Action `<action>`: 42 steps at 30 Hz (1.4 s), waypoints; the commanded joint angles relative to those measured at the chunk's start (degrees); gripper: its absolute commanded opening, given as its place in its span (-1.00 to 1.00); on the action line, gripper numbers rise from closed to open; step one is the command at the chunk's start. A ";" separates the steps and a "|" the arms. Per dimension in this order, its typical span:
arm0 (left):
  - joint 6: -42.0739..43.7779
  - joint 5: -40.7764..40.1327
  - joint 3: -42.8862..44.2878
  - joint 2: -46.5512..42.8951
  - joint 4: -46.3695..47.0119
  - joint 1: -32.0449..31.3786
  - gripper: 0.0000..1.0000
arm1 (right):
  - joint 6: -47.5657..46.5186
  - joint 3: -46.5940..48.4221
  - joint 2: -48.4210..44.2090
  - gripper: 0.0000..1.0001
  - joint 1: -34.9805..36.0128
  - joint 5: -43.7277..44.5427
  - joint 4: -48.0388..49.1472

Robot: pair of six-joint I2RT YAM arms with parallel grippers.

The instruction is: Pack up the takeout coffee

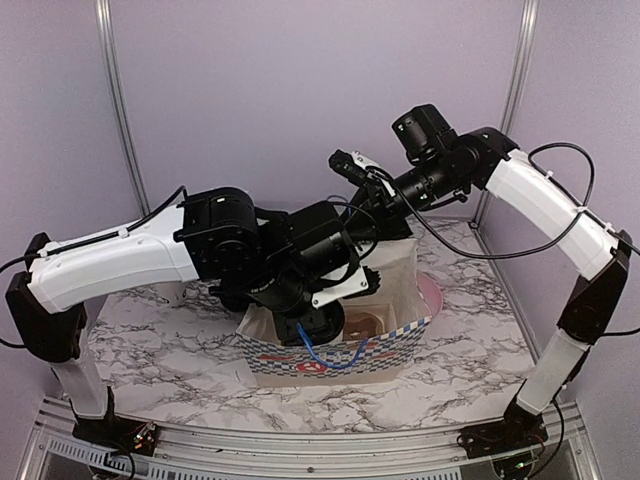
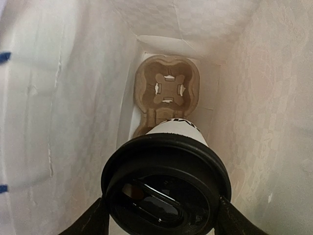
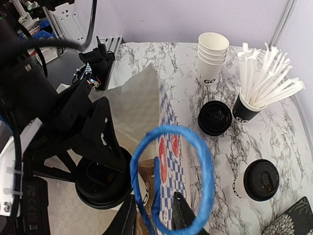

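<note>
Looking for the takeout coffee: where is it?

One lidded cup [image 2: 166, 166] hangs inside the paper bag [image 2: 58, 98], low in the left wrist frame. The left hand [image 2: 164, 220] grasps it, with a finger on each side of its lid. A strip of white side with black lettering shows just above the lid.

And beneath it?

A brown cardboard carrier [image 2: 168, 88] lies on the bag's floor, at the upper middle of that frame, and its far pocket is empty. Whether the cup touches the carrier I cannot tell.

The other one?

The second lidded cup [image 3: 261, 180] stands on the marble counter [image 3: 161, 63], outside the bag at the lower right of the right wrist frame. Up and left of it sits a separate black lid [image 3: 215, 117]; I cannot tell if a cup is under it.

What about the right hand?

The right hand [image 3: 154, 215] is at the bottom edge of that frame. Its fingers stand on either side of the bag's rim, where the blue handle [image 3: 171, 131] loops up. Whether it pinches the rim or has let go, I cannot tell.

Anything else out there?

A stack of white cups [image 3: 211, 56] stands at the top of the frame, with a black cup of straws [image 3: 244, 113] to its right.
</note>
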 commanded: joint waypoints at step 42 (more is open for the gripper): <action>-29.96 -20.97 -7.32 -6.77 -9.16 -19.70 -0.11 | -13.42 -23.50 -9.76 -0.19 -2.73 -7.13 2.56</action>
